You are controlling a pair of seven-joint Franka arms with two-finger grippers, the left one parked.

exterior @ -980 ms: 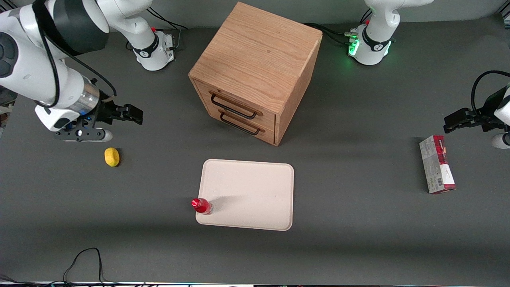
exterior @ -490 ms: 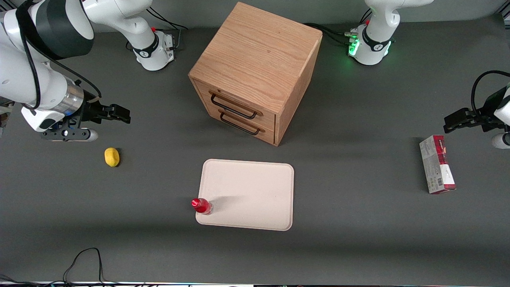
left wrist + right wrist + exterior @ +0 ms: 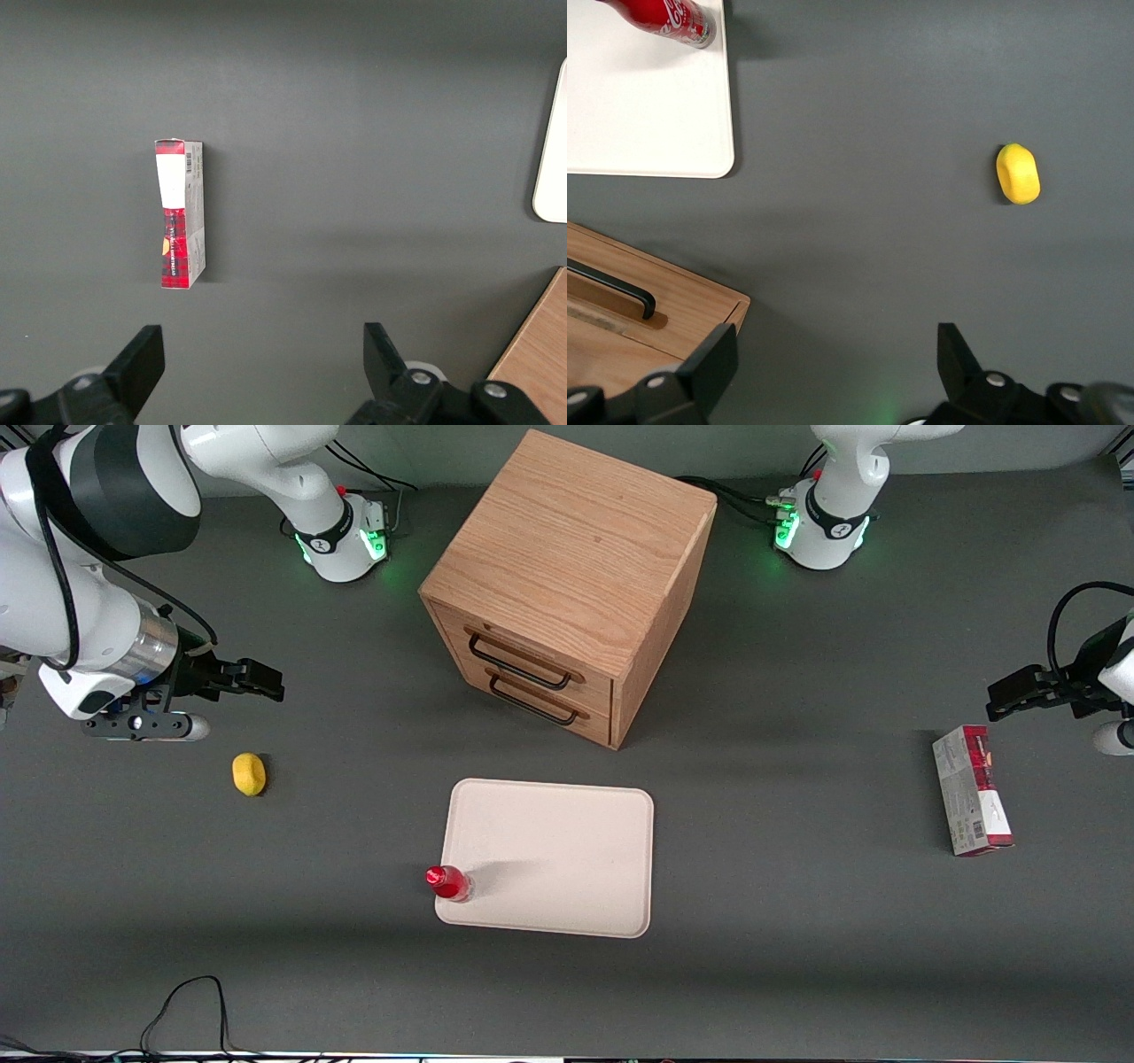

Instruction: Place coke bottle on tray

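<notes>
Retreating was the only change across the front view: the claw (image 3: 257,679) had drawn a little farther toward the working arm's end of the table (image 3: 797,957) over the last second, and the light at that arm's base had turned green. Its fingers stood spread with nothing between them. The coke bottle (image 3: 448,882) stood upright on a corner of the tray (image 3: 567,841), well away from the claw toward the table's middle and nearer the front camera, and it had not shifted. A lemon (image 3: 249,773) lay on the table close to the claw, slightly nearer the front camera. From the right wrist, the released fingers framed bare table, with the lemon (image 3: 1018,173) ahead of the claw, and the bottle (image 3: 660,18) seated on the tray's (image 3: 647,115) edge by its rounded corner, beside the wooden cabinet (image 3: 629,328). The left wrist view showed only a carton (image 3: 181,213), untouched. Judging by this, placement looked complete and the arm was merely clearing off.
</notes>
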